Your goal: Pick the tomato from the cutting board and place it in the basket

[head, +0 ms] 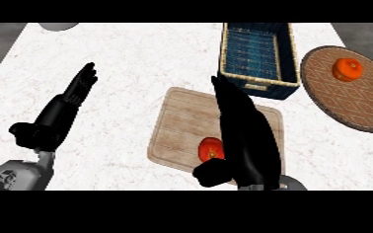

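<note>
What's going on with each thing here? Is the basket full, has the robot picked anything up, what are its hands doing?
Tomato: lying on the cutting board, not lifted.
Cutting board: flat on the counter, carrying the tomato.
Basket: upright, nothing inside.
Plate: flat, carrying an orange fruit.
Right hand: open over the board, beside the tomato.
Left hand: open, resting at the view's left.

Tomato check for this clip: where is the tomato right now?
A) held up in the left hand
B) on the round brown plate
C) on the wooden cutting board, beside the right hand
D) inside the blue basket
C: the tomato lies on the cutting board, next to the right hand, not in the basket.
</note>
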Robot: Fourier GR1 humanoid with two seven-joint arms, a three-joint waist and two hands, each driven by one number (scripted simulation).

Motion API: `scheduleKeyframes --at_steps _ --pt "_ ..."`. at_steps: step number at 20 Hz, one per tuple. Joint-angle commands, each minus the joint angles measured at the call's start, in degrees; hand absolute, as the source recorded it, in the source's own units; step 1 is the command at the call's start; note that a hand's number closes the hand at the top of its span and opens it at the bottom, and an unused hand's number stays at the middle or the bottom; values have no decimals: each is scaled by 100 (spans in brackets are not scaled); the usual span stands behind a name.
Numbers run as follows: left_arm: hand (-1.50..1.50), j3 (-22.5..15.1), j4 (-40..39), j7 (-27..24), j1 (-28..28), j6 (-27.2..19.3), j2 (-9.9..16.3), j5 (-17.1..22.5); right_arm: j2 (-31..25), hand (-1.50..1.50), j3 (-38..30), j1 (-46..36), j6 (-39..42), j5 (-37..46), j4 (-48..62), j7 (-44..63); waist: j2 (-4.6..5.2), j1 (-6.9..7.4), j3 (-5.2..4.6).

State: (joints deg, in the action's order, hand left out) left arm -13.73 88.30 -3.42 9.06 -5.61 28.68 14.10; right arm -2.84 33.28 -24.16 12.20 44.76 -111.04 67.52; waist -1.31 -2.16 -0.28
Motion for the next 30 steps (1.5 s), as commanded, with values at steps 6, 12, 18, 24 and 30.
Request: scheduleKeyframes --at_steps 6,12,18,24,30 --pt "0 16 159 63 -28 88 -30 -19 174 -150 129 291 1454 107 -1243 1759 53 77 13" --pt "0 -6 -114 37 178 161 -168 -194 273 -150 16 613 1099 459 -1193 1301 118 159 21" --pt "0 80 -191 -141 167 273 -281 -343 278 -150 326 1074 221 1095 -922 826 127 204 24" --pt "0 118 -216 120 393 197 -612 -490 119 -150 201 1927 -18 1680 -643 -282 129 175 29" --pt "0 297 201 100 -25 448 -643 -678 280 -150 179 1766 -509 1674 65 -496 127 232 29"
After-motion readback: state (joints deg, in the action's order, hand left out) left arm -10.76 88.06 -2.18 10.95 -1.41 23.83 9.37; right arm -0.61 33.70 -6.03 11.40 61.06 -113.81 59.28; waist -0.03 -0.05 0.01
